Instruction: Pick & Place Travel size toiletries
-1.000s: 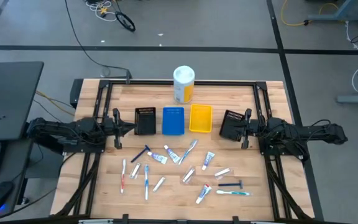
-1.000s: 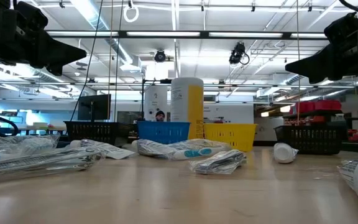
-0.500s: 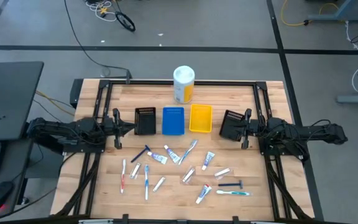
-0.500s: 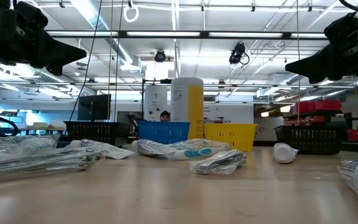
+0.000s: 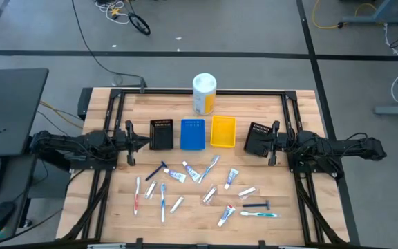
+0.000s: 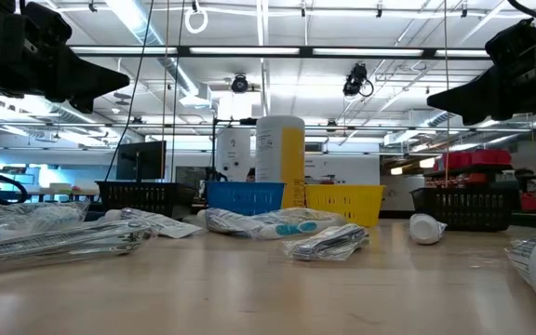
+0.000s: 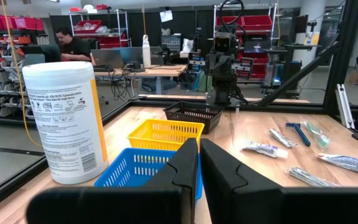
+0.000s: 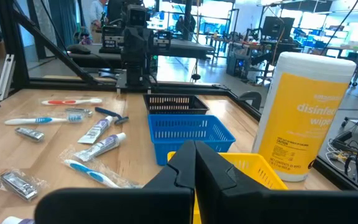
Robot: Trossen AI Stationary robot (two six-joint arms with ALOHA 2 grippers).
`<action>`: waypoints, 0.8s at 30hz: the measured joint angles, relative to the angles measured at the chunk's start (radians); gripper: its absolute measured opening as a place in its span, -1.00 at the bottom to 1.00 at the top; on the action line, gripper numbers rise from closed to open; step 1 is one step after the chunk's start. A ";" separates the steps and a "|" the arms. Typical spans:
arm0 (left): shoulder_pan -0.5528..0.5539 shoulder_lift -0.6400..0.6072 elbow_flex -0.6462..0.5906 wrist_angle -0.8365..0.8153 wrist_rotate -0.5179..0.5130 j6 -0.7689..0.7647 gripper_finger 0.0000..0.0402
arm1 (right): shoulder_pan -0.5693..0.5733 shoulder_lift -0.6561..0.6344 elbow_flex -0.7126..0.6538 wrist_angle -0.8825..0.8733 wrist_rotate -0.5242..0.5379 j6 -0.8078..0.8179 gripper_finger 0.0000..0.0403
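The travel size toiletries [image 5: 199,190] lie scattered flat on the near half of the wooden table: small white tubes [image 5: 177,175], a red toothbrush [image 5: 137,194], a blue toothbrush [image 5: 163,200], a teal toothbrush [image 5: 259,214] and dark blue razors [image 5: 256,205]. In the low view they show as clear-wrapped items [image 6: 277,223]. My left gripper [image 5: 131,143] hovers shut above the table's left side, beside the left black bin. My right gripper [image 5: 271,143] hovers shut above the right side, by the right black bin. In the wrist views the left gripper [image 7: 199,144] and the right gripper [image 8: 195,146] hold nothing.
A row of small bins stands at mid table: black [image 5: 161,134], blue [image 5: 193,133], yellow [image 5: 223,131], and a tilted black one [image 5: 258,138]. A big white-and-yellow canister [image 5: 204,93] stands upright at the far edge. Black frame rails [image 5: 116,104] run along the table's sides.
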 joint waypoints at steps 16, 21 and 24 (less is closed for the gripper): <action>0.000 0.000 0.000 0.007 -0.005 0.058 -0.86 | 0.000 0.000 0.000 0.000 0.000 0.000 -0.99; 0.000 0.000 0.000 0.009 -0.007 0.060 -0.86 | 0.000 0.000 0.000 0.000 0.000 0.000 -0.99; 0.000 0.000 0.000 0.010 -0.007 0.051 -0.86 | 0.000 0.000 0.000 0.000 0.000 0.000 -0.99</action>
